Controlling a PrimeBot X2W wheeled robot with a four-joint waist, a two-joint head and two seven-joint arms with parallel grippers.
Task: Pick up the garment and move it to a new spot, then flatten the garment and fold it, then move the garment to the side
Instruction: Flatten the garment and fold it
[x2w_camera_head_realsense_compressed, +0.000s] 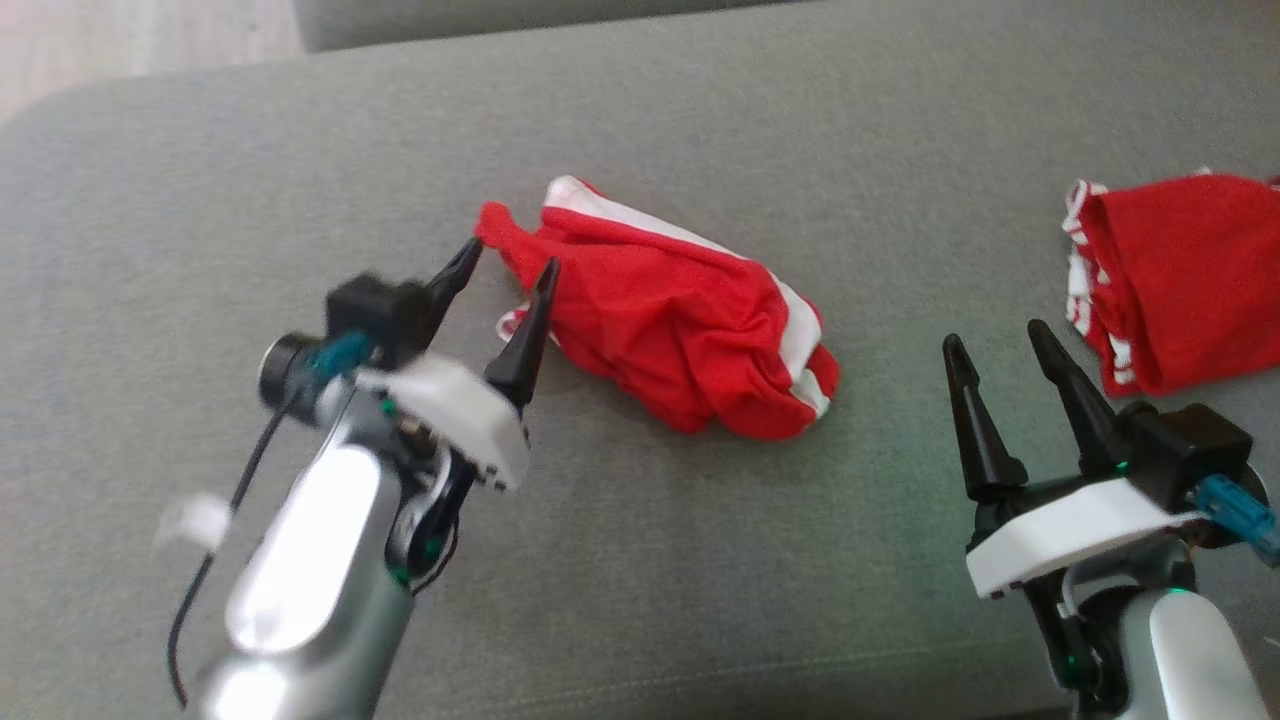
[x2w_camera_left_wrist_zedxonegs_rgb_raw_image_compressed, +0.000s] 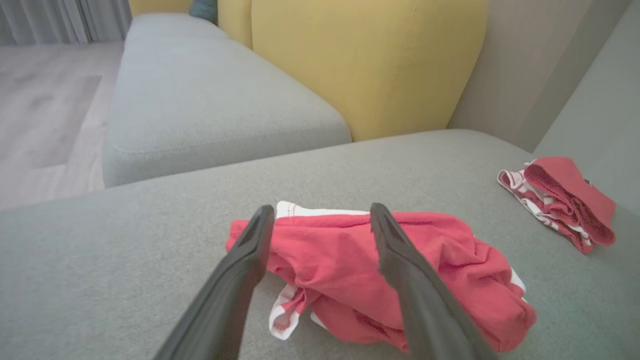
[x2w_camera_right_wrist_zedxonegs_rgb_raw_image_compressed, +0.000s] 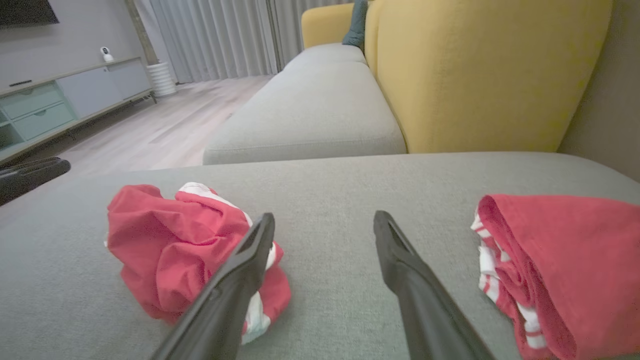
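On the grey sofa seat lies a crumpled red garment.

No words, labels, brand names, numbers or signs can be read in any of the views.
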